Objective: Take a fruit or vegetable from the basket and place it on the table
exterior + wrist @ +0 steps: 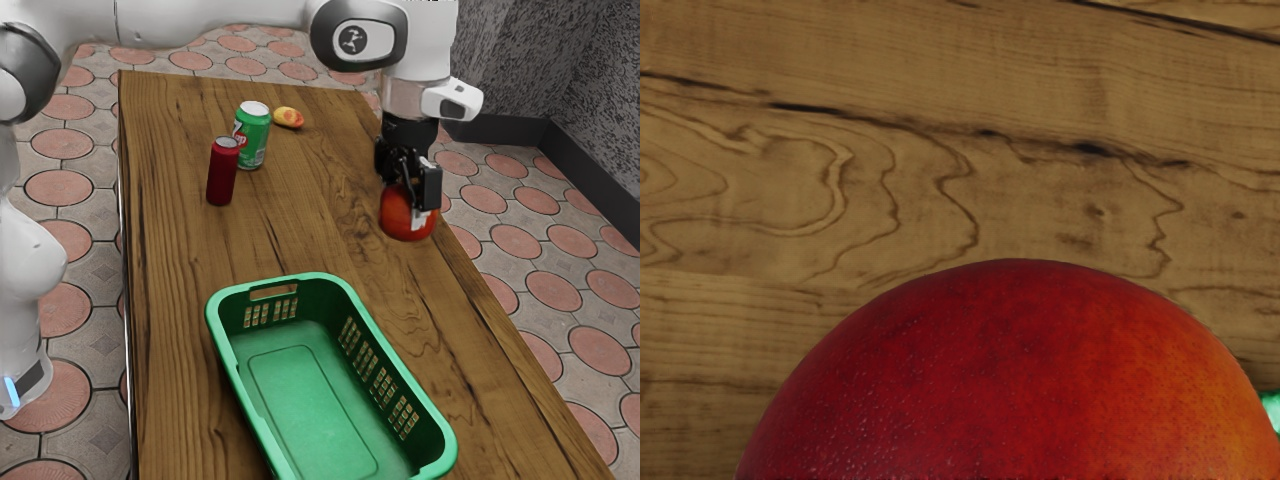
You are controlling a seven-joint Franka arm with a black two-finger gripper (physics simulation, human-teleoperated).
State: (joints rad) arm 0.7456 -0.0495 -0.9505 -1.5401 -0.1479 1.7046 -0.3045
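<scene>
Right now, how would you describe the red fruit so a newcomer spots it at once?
On the wooden table, find the green basket, then look past it to my black pincer. The red fruit is gripped there, its skin shading to orange. Unlike the slim dark red can it is round, and unlike the smaller, mostly yellow fruit it is held.

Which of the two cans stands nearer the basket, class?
The slim dark red can; the wider green can stands farther from the basket.
</scene>
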